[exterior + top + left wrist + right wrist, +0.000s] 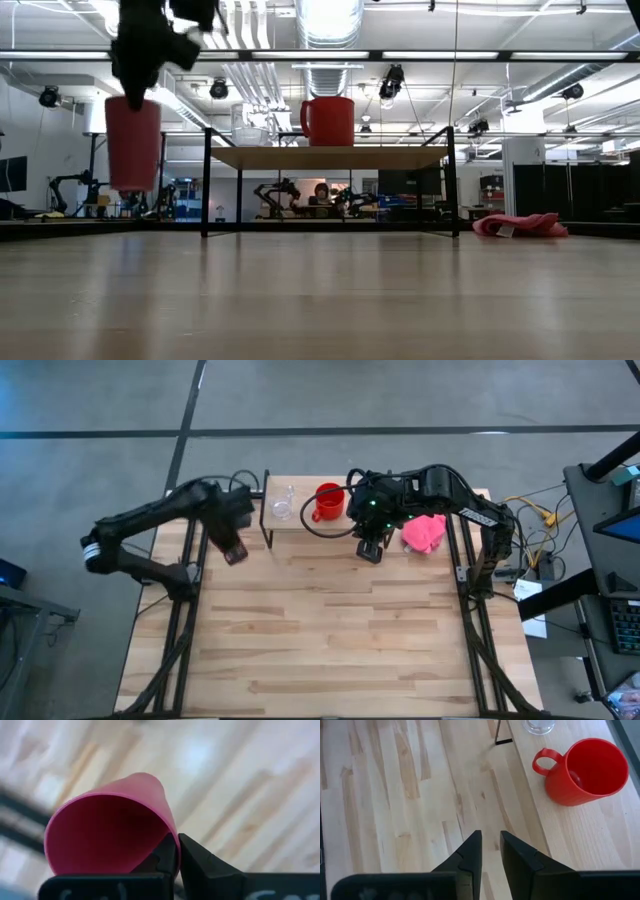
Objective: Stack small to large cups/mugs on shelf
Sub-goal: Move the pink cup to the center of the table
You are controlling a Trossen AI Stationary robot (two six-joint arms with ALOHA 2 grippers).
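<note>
The magenta-pink tumbler hangs upright in the air to the left of the shelf, held by my left gripper, which is shut on it; it also shows in the left wrist view. The shelf, a light plank on thin black legs, stands at the table's far side. The small clear glass and the red mug stand on its plank, the glass on the left. My right gripper hovers just near of the shelf's right part, empty, its fingers a narrow gap apart. My left gripper holds the tumbler by its rim, one finger inside the cup and one outside, the wall pinched between them. The fingers come from above. The tumbler hangs upright below them, mouth up, its base clear of the table.
A soft pink cloth lies on the table right of the shelf, close to my right gripper; it also shows in the low view. The wide wooden tabletop stretches toward the near edge.
</note>
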